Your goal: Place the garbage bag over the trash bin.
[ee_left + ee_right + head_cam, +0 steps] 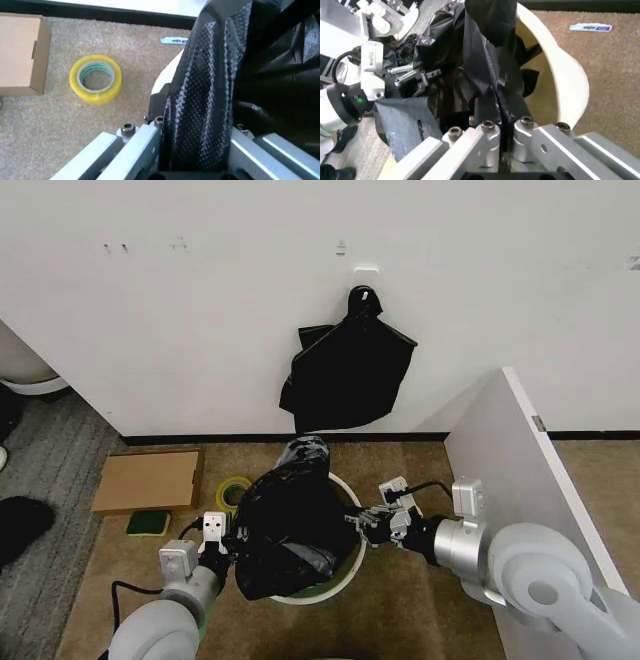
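While both arms are stretching the garbage bag (290, 525) over the trash bin (352, 498), the left gripper (222, 542) and right gripper (368, 525) should be pulling evenly outward. Left wrist view: film is sitting clamped, tape roll (95, 78) lying on carpet (60, 120). Right wrist view: film is pinched at the rim.
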Controlling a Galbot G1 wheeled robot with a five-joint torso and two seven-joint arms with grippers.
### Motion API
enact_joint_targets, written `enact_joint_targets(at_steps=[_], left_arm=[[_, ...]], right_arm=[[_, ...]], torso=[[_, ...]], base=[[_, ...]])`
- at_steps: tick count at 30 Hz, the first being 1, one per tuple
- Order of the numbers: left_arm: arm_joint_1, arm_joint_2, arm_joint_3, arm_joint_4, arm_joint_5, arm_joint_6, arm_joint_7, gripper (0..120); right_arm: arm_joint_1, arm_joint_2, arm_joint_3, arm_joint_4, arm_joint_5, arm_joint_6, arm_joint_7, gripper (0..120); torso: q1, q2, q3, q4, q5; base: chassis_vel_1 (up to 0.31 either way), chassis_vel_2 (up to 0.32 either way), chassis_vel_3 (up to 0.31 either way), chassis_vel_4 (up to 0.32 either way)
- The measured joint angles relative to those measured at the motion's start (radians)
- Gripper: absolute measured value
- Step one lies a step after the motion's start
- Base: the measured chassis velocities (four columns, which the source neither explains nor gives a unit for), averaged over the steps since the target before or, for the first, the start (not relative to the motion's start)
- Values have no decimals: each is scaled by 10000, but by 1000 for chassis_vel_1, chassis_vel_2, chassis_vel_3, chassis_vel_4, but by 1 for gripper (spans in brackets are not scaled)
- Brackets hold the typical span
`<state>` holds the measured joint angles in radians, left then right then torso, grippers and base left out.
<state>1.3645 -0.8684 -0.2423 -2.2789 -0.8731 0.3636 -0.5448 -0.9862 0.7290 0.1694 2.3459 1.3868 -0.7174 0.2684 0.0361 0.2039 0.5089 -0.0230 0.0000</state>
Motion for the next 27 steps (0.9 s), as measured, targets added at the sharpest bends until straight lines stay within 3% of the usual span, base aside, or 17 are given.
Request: enact_joint_targets(at_steps=[13, 27], left_arm=[[90, -13, -181, -75, -49, -124, 83, 0], [131, -6, -560, -51, -557, -318, 144, 0]], right_arm=[[-106, 253, 580, -260, 686, 446, 1101, 0], [-592, 133, 1874, -887, 1040, -35, 1254, 0]], torso=[[0, 0, 0, 0, 1], [0, 0, 2, 0, 0]], base=[[0, 0, 0, 0], [0, 0, 0, 0]])
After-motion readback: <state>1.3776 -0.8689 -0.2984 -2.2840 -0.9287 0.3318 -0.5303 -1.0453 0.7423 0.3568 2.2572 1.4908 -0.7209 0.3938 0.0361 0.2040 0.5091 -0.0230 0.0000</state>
